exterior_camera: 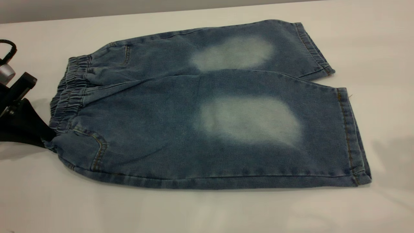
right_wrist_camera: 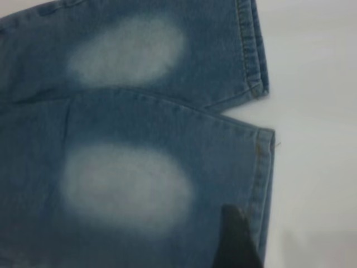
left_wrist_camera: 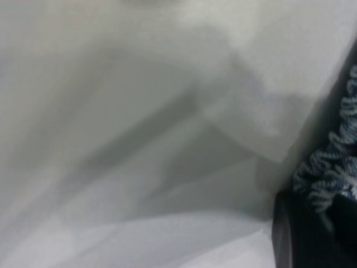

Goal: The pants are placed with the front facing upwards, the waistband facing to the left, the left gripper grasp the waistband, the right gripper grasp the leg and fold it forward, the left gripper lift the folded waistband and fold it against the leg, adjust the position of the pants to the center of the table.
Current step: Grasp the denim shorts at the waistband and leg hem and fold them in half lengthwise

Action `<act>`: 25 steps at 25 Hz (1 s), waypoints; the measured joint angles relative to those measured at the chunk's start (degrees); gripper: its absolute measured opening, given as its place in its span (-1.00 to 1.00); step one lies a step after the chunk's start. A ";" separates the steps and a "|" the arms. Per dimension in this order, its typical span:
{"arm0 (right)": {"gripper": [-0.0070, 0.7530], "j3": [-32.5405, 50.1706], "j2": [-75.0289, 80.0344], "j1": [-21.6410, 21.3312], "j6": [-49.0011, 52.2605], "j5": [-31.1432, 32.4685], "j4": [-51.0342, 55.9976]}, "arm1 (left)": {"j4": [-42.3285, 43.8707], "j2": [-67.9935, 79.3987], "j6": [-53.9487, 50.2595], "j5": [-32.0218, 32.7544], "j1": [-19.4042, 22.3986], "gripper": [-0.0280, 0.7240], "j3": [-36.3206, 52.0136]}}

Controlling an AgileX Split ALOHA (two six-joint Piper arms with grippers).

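Pants (exterior_camera: 207, 110) lie flat and unfolded on the table (exterior_camera: 207, 210), both legs side by side, pale patches facing up. Long axis runs left–right in the exterior view: waistband (exterior_camera: 69, 94) points toward my left side, hems toward my right.

My left gripper (exterior_camera: 38, 134) sits low on the table at the near corner of the waistband, fingertip touching the gathered edge. In the left wrist view the ruched band (left_wrist_camera: 334, 167) lies right against my dark finger (left_wrist_camera: 312, 240). Whether those fingers have closed on the cloth or merely rest beside it, I cannot tell (the contact point is hidden).

My right gripper hangs above the near leg (right_wrist_camera: 139, 184) close to its hem; only one dark fingertip (right_wrist_camera: 237, 240) shows in the right wrist view, so I cannot tell its opening either. It does not appear in the exterior view.

Judgement: the fold has not begun. The relation that matters: waistband lies immediately right of my left fingers, the hem just under my right. Each arm is nearest its own end; the fold line should run along the long axis.
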 joint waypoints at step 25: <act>0.09 -0.07 29.98 0.00 -9.36 5.23 13.74 | -5.59 -12.17 0.50 3.80 -0.02 -0.66 -0.06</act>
